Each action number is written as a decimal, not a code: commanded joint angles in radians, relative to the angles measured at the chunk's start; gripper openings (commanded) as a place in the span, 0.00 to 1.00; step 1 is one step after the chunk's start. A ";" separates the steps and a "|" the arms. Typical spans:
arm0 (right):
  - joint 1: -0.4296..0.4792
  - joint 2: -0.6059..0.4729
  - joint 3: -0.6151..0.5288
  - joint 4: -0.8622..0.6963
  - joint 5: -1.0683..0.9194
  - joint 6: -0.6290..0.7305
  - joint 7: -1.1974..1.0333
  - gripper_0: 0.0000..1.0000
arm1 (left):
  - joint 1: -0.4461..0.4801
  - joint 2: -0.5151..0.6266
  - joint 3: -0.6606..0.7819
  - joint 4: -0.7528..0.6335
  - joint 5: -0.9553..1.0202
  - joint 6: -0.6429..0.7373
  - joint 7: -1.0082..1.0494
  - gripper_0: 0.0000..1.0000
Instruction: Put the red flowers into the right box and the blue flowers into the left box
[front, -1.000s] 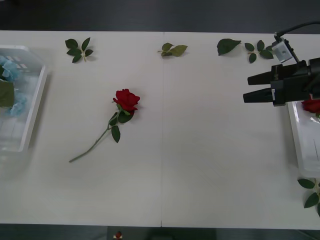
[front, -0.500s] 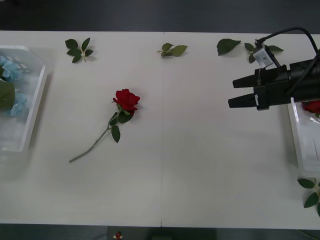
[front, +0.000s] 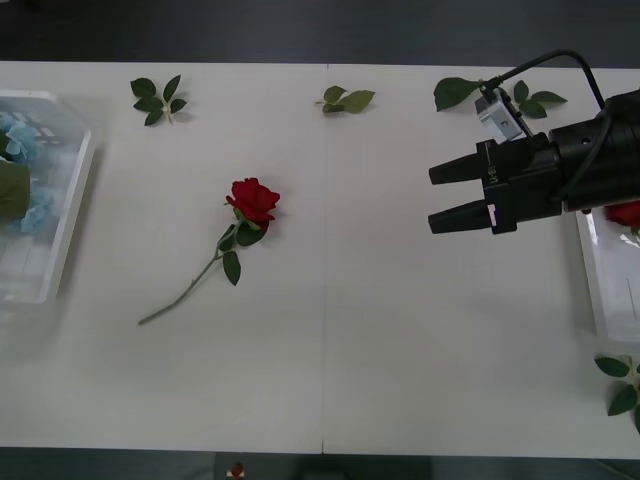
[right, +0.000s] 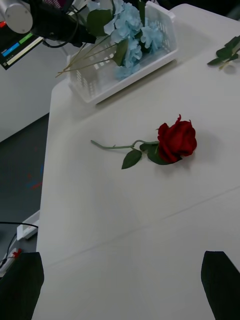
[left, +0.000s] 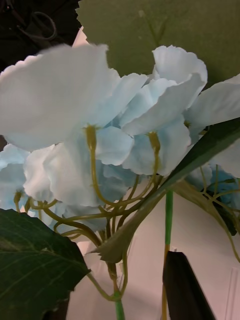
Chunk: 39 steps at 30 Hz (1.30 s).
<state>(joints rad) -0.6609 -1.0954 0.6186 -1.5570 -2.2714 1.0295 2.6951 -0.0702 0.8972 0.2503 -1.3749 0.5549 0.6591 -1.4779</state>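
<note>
The right gripper (front: 437, 197) hangs over the table with fingers wide apart and empty, ready for the red flower (front: 252, 200); the left gripper is open among the blue flowers (left: 100, 125), though I cannot tell exactly how far or whether its fingers are moving.

red flowers (front: 254, 200): one flat mid-table | blue flowers (front: 30, 215): in left box (front: 70, 215)

Loose green leaf sprigs (front: 158, 99) scattered along the white table's (front: 400, 350) edges
</note>
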 joint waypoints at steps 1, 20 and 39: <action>-0.031 -0.020 0.000 -0.043 -0.019 -0.026 0.010 0.92 | 0.044 0.028 0.083 -0.085 0.102 0.060 -0.124 0.74; -0.031 -0.034 0.001 -0.049 0.089 -0.037 0.010 0.91 | -0.019 0.025 0.122 -0.665 0.474 0.706 -0.303 1.00; 0.021 -0.032 0.001 -0.054 0.127 -0.037 0.010 0.92 | -0.278 -0.132 -0.497 -0.309 0.395 0.289 -0.314 1.00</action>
<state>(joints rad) -0.6546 -1.0970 0.6255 -1.5819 -2.1531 0.9927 2.6951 -0.3038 0.7852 -0.2303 -1.7116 0.9664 0.9825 -1.7555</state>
